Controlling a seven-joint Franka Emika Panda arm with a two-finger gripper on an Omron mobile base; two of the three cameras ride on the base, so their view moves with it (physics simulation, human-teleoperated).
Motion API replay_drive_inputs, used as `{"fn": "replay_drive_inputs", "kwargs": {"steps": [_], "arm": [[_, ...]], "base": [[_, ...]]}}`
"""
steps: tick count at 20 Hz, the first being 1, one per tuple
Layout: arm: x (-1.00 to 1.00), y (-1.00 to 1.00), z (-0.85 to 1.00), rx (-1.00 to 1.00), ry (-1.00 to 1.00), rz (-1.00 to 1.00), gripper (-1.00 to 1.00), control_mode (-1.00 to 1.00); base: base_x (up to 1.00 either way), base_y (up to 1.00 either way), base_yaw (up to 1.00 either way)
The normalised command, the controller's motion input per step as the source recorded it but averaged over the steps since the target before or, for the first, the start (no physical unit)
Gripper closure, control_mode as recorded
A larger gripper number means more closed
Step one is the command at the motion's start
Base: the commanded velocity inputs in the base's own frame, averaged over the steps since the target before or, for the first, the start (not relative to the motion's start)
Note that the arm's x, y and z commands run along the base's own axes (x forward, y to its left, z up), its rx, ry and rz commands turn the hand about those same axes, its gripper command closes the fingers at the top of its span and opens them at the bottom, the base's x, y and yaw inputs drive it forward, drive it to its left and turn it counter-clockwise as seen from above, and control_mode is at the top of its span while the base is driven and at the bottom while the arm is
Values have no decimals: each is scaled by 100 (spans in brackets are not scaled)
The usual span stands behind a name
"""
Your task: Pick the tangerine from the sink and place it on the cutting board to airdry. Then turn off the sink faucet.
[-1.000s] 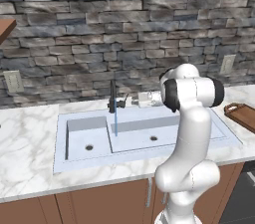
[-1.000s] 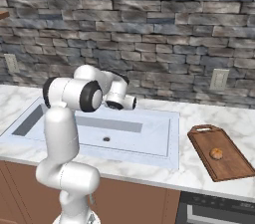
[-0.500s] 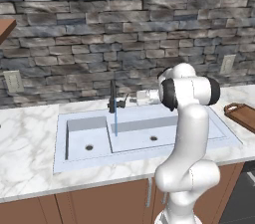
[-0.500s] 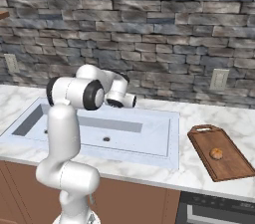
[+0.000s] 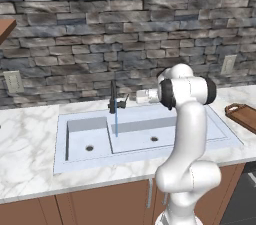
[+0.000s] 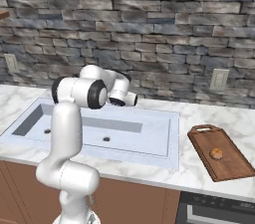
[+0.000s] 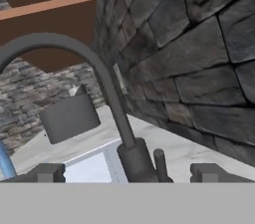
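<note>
The tangerine (image 6: 216,154) lies on the reddish-brown cutting board (image 6: 227,167) on the counter right of the sink (image 6: 149,136). The black faucet (image 5: 114,98) stands behind the sink (image 5: 80,136), and a thin blue water stream (image 5: 116,125) falls from it into the larger bowl. My gripper (image 5: 131,97) reaches sideways and is just right of the faucet at lever height. In the hand view the faucet (image 7: 113,99) rises close in front, its small lever (image 7: 160,163) beside the base. My gripper (image 7: 128,173) is open, one fingertip on each side of the faucet's base.
A stone wall runs close behind the faucet. White marble counter (image 5: 30,134) surrounds the sink. One end of the cutting board (image 5: 242,115) shows at the far right. A wall outlet (image 6: 219,79) is above the counter near the board.
My hand has crept a little closer to the faucet. The tangerine, the board and the water stream are unchanged.
</note>
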Motion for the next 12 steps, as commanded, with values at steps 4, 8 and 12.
{"fn": "replay_drive_inputs", "kwargs": {"steps": [4, 8, 12], "arm": [[22, -16, -13, 2, 3, 0, -100, -100], [24, -7, -13, 1, 2, 0, -100, -100], [23, 0, -8, 0, 0, 0, -100, -100]], "base": [[0, 0, 0], [0, 0, 0], [0, 0, 0]]}}
